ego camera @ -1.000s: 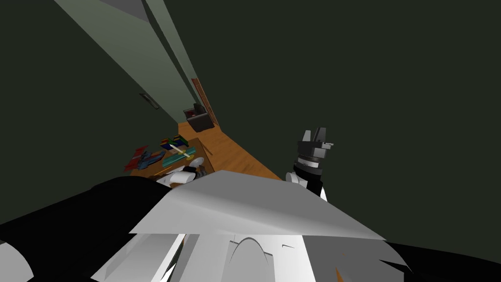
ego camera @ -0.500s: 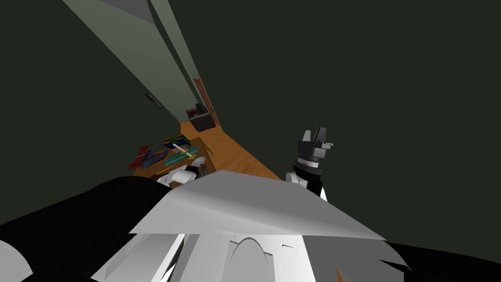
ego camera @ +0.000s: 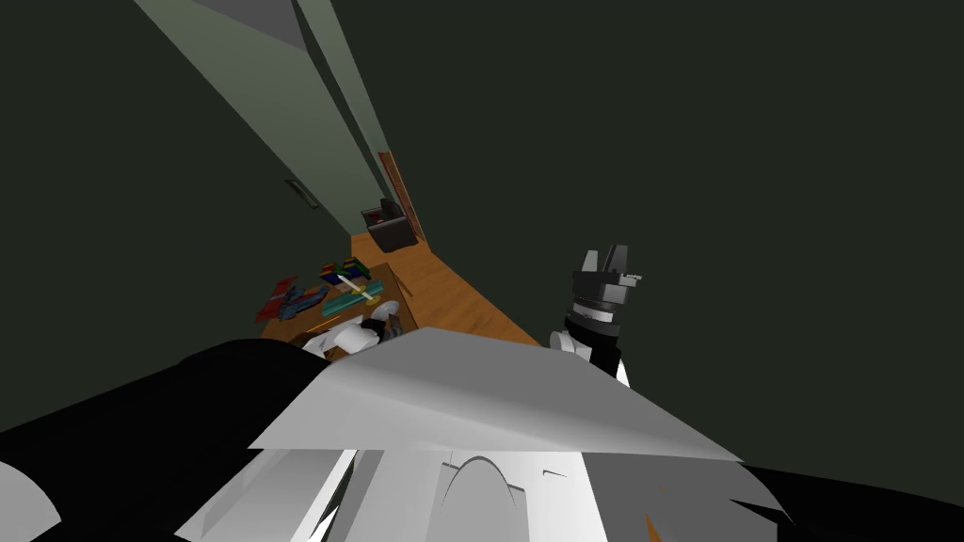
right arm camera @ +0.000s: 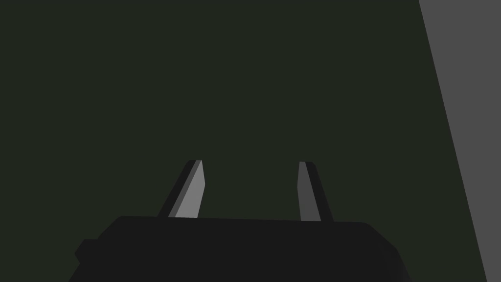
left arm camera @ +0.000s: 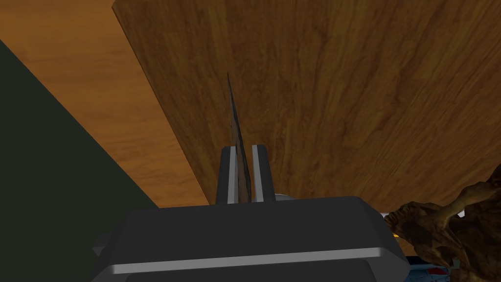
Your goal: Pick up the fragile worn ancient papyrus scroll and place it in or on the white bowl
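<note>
In the left wrist view my left gripper [left arm camera: 243, 147] is shut on a thin, dark, worn sheet seen edge-on, the papyrus scroll [left arm camera: 233, 107]. The scroll sticks out well past the fingers [left arm camera: 229, 169], above a brown wooden tabletop [left arm camera: 342, 98]. In the head view the left arm reaches over the near end of the small table [ego camera: 282, 329], beside a white rounded shape that looks like the bowl [ego camera: 382, 310]. My right gripper [ego camera: 605, 256] is raised at the right, away from the table, open and holding nothing [right arm camera: 249, 169].
Colourful flat items [ego camera: 325, 287] cover the far part of the table. A gnarled brown object [left arm camera: 450, 230] lies close beside the left hand. The orange wood floor [ego camera: 442, 292] runs past the table to a dark armchair [ego camera: 389, 231]. A pale grey-green wall rises on the left only.
The whole head view has shifted a little, with the table drifting right and up, so my body or head has moved. Both arms keep their pose.
</note>
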Controlling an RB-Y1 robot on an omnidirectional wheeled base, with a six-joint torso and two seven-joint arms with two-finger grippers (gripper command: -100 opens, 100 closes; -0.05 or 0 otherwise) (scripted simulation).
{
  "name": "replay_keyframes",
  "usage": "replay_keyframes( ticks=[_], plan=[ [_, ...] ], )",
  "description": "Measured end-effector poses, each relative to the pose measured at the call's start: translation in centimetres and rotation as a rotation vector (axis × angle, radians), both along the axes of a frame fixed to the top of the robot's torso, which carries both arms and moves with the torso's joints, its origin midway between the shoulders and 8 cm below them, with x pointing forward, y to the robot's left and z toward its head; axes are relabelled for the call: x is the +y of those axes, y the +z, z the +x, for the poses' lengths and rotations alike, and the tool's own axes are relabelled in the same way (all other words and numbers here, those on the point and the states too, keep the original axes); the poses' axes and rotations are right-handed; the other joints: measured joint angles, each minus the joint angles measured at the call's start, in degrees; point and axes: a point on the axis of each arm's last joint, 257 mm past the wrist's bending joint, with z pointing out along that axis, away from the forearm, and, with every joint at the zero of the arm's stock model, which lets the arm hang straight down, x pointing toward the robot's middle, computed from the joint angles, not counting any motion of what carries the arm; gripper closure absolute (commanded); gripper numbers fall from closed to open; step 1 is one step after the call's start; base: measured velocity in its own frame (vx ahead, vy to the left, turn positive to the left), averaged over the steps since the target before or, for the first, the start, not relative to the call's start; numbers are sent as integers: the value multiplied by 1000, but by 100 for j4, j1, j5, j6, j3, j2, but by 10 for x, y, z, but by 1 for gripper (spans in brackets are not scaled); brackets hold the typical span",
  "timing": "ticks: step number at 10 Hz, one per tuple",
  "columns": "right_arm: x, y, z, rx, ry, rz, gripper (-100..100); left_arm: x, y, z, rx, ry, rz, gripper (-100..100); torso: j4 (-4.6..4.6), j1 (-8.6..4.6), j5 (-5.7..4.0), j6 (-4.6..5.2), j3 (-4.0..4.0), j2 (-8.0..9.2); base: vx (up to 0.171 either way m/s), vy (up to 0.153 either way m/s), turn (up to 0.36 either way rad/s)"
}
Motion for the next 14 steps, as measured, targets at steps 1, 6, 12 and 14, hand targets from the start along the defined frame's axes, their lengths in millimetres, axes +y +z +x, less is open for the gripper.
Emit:
replay_keyframes(
  ticks=[1, 6, 12, 14],
  plan=[
    [0, 0, 0, 0, 0, 0, 0, -4, 1, 0, 0, -2, -1, 100, -1, -3, -1, -2, -1, -1, 5, 10, 6],
    [0, 0, 0, 0, 0, 0, 0, 4, 12, -11, 44, -25, 19, 100, -7, -37, -11, -1, -7, -8, 12, -38, -39],
    [0, 0, 0, 0, 0, 0, 0, 20, 36, -31, 140, -60, 51, 100, -13, -17, -11, 5, -15, -17, 19, -14, -50],
    [0, 0, 0, 0, 0, 0, 0, 25, 46, -34, 167, -58, 56, 100, -14, -4, -11, 7, -17, -20, 20, 50, -45]
  ],
)
